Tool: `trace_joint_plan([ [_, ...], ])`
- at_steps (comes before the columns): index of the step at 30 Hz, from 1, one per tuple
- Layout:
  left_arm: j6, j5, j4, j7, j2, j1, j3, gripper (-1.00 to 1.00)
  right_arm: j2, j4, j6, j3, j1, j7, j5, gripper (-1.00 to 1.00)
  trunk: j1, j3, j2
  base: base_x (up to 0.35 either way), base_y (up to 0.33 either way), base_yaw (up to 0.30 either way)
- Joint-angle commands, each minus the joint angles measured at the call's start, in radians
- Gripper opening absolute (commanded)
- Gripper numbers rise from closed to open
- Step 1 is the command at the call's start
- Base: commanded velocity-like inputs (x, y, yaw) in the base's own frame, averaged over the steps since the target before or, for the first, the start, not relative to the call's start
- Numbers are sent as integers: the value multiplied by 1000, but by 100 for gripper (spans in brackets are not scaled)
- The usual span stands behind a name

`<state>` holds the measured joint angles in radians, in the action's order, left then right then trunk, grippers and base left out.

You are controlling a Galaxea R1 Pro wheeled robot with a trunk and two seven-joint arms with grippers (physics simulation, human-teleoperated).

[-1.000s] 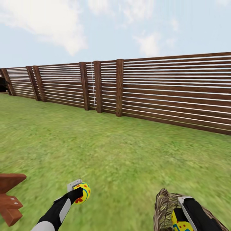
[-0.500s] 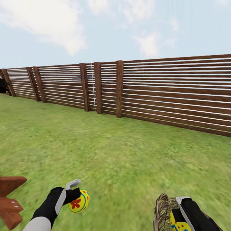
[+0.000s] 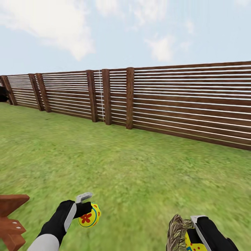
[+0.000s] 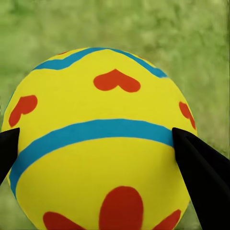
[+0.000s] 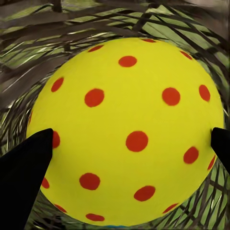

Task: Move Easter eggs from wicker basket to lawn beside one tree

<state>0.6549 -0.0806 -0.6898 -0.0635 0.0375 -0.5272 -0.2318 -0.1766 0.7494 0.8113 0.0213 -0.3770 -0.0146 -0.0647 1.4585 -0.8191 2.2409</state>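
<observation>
One flat green grass lawn (image 3: 132, 167) edged by one brown horizontal-slat wooden fence (image 3: 181, 101), one brown open-weave wicker basket (image 3: 176, 232) low right, two yellow painted Easter eggs: flower-and-stripe egg (image 3: 89, 217) clamped in left gripper (image 3: 87, 211) above grass, red-dotted egg (image 5: 127, 129) clamped in right gripper (image 5: 129, 143) inside basket.

Both arms low and forward, each gripper clamped on an egg.

Left arm, black forearm sleeve over a grey upper section, reaches forward; the left gripper (image 3: 88, 213) holds a flower-painted Easter egg (image 3: 90, 216) above the lawn, black fingertips (image 4: 203, 177) pressed on opposite sides of it. Right arm, black, angles in from the lower right; the right gripper (image 3: 195, 234) holds a red-dotted egg (image 5: 127, 129) inside the wicker basket (image 3: 175, 230), fingertips (image 5: 24, 179) bearing on both flanks.
</observation>
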Motion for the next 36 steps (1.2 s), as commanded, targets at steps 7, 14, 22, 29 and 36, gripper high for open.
trace_joint_plan([
  [7, 8, -5, 28, 0, 5, -1, 31, -100, 0, 1, 3, -39, 0, -2, -5, -100, -23, 18, -42, 0, 0, 0],
  [14, -2, -8, 83, 3, 4, -1, 25, -100, 0, 1, 3, -38, 0, -2, -5, -100, -31, 24, -56, 0, 0, 0],
  [22, -20, -13, 90, 4, 5, -1, 20, -100, 0, -2, 3, -39, 0, -2, -4, -100, -31, 24, -56, -125, 0, 0],
  [29, -20, -13, 115, 4, 5, -1, 19, -100, 1, -36, -1, -40, 0, -1, -6, -100, -31, 24, -56, -339, 0, 0],
  [36, -46, -13, 120, 4, 8, -1, 20, -100, 0, -39, -1, -40, 0, -1, -6, -100, -42, 33, -77, -33, 0, 0],
])
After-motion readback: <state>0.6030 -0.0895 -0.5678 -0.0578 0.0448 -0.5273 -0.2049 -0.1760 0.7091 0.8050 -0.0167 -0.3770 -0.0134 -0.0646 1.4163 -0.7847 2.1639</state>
